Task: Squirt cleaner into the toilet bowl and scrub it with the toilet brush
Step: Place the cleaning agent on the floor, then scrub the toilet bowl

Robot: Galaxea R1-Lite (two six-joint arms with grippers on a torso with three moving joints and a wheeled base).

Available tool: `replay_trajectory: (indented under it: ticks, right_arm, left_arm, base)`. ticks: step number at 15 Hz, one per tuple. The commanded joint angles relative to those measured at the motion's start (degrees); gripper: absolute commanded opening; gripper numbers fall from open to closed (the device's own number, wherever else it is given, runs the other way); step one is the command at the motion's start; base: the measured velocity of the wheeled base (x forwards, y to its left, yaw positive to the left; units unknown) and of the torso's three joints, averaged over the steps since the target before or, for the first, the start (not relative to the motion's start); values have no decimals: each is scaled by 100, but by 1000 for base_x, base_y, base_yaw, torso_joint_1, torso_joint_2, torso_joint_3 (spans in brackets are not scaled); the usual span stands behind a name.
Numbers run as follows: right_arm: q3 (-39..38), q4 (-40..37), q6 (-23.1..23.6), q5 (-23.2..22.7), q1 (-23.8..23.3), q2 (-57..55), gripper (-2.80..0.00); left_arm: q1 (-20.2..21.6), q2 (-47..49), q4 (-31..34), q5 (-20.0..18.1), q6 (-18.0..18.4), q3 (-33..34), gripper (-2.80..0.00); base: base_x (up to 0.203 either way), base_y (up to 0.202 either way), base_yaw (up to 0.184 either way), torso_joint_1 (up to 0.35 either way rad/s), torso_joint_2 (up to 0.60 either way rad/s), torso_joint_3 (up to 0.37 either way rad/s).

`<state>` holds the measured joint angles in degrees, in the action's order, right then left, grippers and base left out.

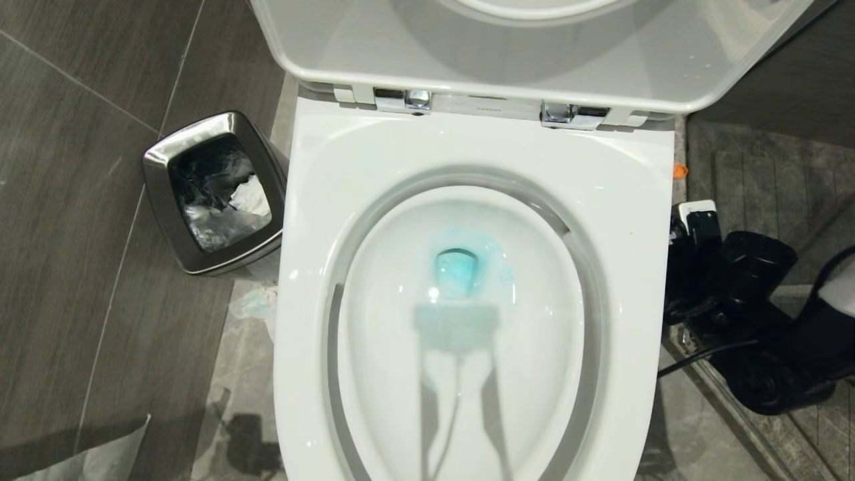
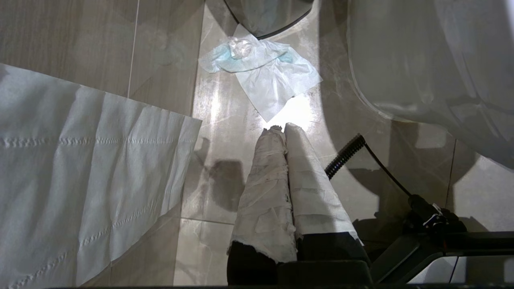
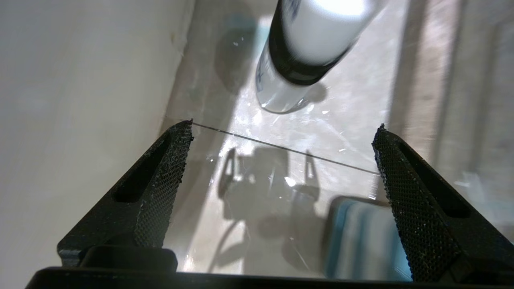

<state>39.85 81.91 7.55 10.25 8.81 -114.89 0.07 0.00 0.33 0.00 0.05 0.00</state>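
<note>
We see the toilet bowl (image 1: 621,220) on grey floor tiles (image 1: 73,254), lid up, teal cleaner pooled at its drain, a steel bin (image 1: 212,194) beside it. Our right hand (image 3: 281,160) gapes empty near the standing cleaner bottle (image 3: 299,52); our left hand (image 2: 283,132), paper-wrapped, is closed above the floor.

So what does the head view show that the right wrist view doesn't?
Only the head view shows the toilet bowl with teal-blue liquid in its basin, the raised lid and the steel bin. Only the right wrist view shows the cleaner standing on the floor beyond the open, empty right end effector, and a blue holder. Both share the tiled floor.
</note>
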Motion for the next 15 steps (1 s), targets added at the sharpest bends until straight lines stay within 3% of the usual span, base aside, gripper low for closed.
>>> replay_trajectory:
  ticks: [1,6,10,11,15]
  right_arm:
    - [-667,-74,22,15,36,1240,0]
    - [-1623,-1163,44,83,41,3136,0]
    - [-1844,-2259,112,137,41,4403,0]
    - [-1861,-2514,127,141,41,4655,-280]
    - [-1851,-3408,164,332,41,5417,-280]
  left_arm:
    - [1,0,2,0,3,0,-280]
    - [1,0,2,0,3,0,-280]
    - [1,0,2,0,4,0,-280]
    - [1,0,2,0,4,0,-280]
    - [1,0,2,2,4,0,-280]
  base:
    - [0,0,0,0,0,0]
    - [0,0,0,0,0,0]
    - [0,0,0,0,0,0]
    - [0,0,0,0,0,0]
    - [0,0,0,0,0,0]
